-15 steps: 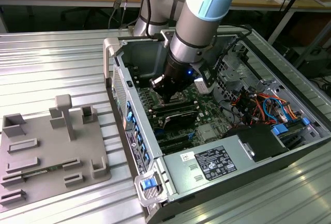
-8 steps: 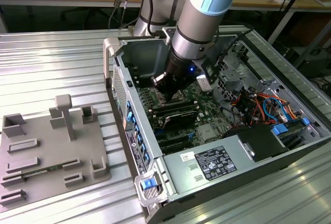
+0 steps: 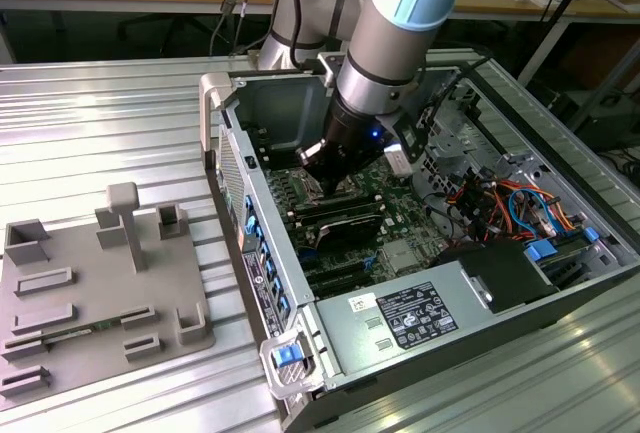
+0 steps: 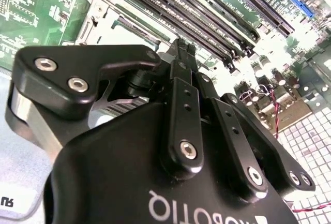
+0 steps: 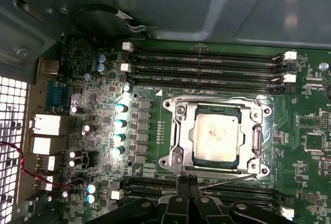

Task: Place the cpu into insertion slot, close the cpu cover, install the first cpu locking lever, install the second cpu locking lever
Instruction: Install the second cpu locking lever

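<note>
In the first wrist view the cpu [image 5: 217, 137] lies flat in the insertion slot [image 5: 170, 160], its silvery top showing through the window of the cpu cover [image 5: 252, 137], which is folded down over it. A thin wire locking lever [image 5: 230, 179] runs along the socket edge nearest my gripper [image 5: 187, 183], tilted a little off that edge. My gripper's fingers are shut together, their tips right at that edge beside the lever. The second wrist view shows my gripper [image 4: 181, 45] closed just above the socket's silver frame [image 4: 101, 14]. In the exterior view my gripper [image 3: 318, 168] reaches down into the open computer case [image 3: 300, 283].
Long black memory slots [image 5: 207, 63] flank the socket on both sides. Capacitors [image 5: 120, 123] and rear ports [image 5: 46, 125] stand beside it, with the grey case wall [image 5: 170, 6] behind. Cables [image 3: 500, 203] fill the case's right part. A grey fixture plate [image 3: 100, 293] lies on the ribbed table at the exterior view's left.
</note>
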Controlling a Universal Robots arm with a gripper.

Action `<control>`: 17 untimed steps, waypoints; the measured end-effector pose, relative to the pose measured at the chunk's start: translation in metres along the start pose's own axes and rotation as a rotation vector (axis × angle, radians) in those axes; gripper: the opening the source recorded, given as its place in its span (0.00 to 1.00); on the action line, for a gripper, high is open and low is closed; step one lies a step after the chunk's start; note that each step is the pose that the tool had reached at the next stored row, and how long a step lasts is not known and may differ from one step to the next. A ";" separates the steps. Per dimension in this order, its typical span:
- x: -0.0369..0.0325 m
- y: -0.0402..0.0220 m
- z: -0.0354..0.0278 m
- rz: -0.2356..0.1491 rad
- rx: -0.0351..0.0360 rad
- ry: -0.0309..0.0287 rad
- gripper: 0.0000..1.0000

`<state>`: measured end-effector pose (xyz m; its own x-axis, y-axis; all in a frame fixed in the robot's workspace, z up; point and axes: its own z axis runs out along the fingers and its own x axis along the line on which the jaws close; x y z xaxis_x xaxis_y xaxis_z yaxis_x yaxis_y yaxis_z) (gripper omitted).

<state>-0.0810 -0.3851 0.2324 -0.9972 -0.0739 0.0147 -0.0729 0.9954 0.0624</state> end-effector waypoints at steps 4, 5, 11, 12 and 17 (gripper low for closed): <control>0.0009 -0.0030 0.0020 0.000 0.0001 0.0000 0.11; 0.0020 -0.0037 0.0028 0.000 -0.0003 0.0000 0.11; 0.0066 -0.0052 0.0126 0.000 -0.0109 -0.0007 0.11; 0.0071 -0.0052 0.0135 0.000 -0.0163 -0.0011 0.11; 0.0090 -0.0054 0.0183 -0.001 -0.0347 -0.0025 0.11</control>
<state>-0.0900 -0.3900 0.2139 -0.9972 -0.0744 0.0122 -0.0728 0.9926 0.0970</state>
